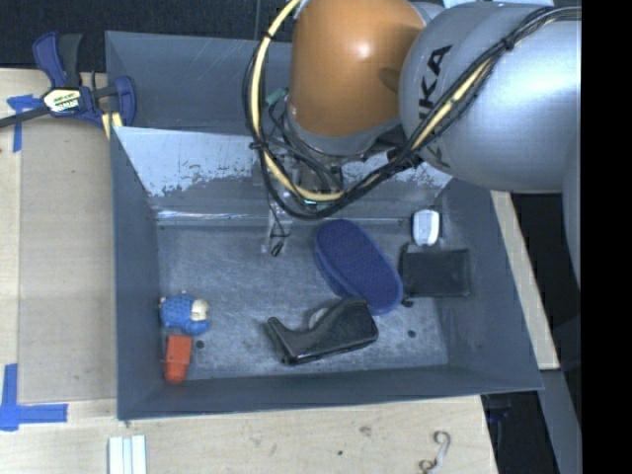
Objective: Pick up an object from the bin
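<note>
My gripper [276, 241] hangs below the orange wrist cover, over the bare floor at the back middle of the bin, and nothing is visibly held in it. The nearest thing is a dark blue oval pad [357, 262], lying just to its right and tilted down towards the right. In front of it, near the bin's front wall, lies a black angled, pistol-shaped piece [321, 333]. The wrist cover and cables hide the gripper's upper part.
A black square block [435, 273] and a small white piece [426, 227] lie at the right side. A blue toy with a pale knob [183, 312] and an orange block [178, 356] sit in the front left corner. The arm spans the back right.
</note>
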`<control>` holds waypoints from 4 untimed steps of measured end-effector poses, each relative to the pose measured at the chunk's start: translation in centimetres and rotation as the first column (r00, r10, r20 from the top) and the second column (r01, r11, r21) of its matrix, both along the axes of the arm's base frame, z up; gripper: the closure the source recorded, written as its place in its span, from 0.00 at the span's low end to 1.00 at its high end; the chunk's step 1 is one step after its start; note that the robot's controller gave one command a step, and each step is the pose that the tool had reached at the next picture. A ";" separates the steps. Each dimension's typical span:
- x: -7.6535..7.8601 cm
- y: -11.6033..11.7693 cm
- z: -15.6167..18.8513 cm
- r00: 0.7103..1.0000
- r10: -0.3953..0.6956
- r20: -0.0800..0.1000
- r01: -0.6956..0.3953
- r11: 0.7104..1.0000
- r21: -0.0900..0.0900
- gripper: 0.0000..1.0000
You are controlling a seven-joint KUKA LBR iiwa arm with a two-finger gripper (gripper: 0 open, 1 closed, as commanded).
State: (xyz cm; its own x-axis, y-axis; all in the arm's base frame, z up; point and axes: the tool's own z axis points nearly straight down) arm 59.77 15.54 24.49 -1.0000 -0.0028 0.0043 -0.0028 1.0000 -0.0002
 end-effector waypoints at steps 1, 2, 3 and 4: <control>-3.4 6.3 -11.6 0.997 0.079 -0.002 -0.079 0.997 0.000 0.00; -8.7 6.8 -17.6 0.994 -0.107 0.000 0.107 0.994 -0.001 0.00; -8.4 6.8 -17.3 0.994 -0.110 0.007 0.110 0.994 0.001 1.00; -4.0 7.7 -0.8 0.998 -0.065 0.016 0.065 0.998 0.006 1.00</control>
